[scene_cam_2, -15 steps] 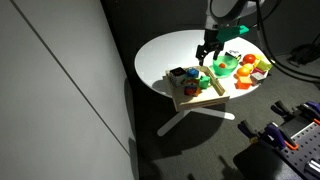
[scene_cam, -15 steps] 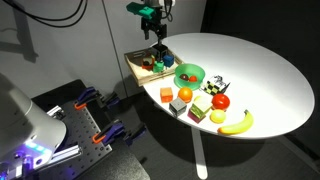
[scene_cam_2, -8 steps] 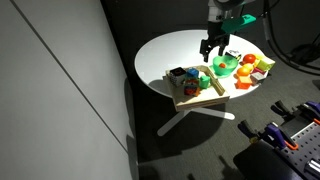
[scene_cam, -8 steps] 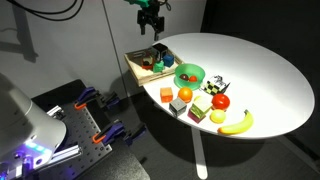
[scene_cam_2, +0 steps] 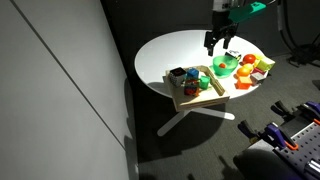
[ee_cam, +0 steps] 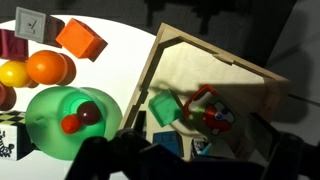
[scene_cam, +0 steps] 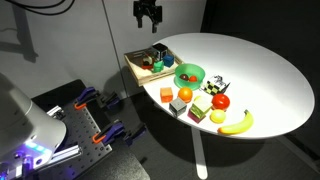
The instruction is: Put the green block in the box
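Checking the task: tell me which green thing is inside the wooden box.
The small mid-green block: it lies in the box. The green bowl sits outside it; the pale lime block stands farther off.

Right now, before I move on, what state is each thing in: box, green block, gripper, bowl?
box: upright, small items inside.
green block: lying inside the box, not held.
gripper: open, empty, hanging above the box.
green bowl: upright, red pieces inside.
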Motion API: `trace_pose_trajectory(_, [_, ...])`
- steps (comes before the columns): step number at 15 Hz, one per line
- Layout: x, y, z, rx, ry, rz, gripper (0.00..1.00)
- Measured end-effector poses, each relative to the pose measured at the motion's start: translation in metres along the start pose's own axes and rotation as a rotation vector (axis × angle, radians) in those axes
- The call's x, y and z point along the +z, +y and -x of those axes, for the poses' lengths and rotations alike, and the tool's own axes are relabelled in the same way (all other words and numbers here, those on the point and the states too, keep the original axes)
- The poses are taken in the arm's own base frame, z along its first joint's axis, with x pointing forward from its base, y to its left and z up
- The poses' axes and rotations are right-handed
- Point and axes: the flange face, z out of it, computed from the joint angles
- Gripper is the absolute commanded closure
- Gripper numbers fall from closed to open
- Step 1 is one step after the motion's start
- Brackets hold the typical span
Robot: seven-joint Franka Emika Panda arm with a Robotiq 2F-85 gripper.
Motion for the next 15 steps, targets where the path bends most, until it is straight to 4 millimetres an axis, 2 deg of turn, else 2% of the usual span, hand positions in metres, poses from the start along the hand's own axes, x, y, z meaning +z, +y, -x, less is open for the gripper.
trace_pose_trajectory(8, [-0.029, 0.01, 0.025, 0.071, 0.045, 0.012, 0.0])
trace_pose_trajectory(15, [-0.046, 0.046, 0.047, 0.16, 0.074, 0.013, 0.0])
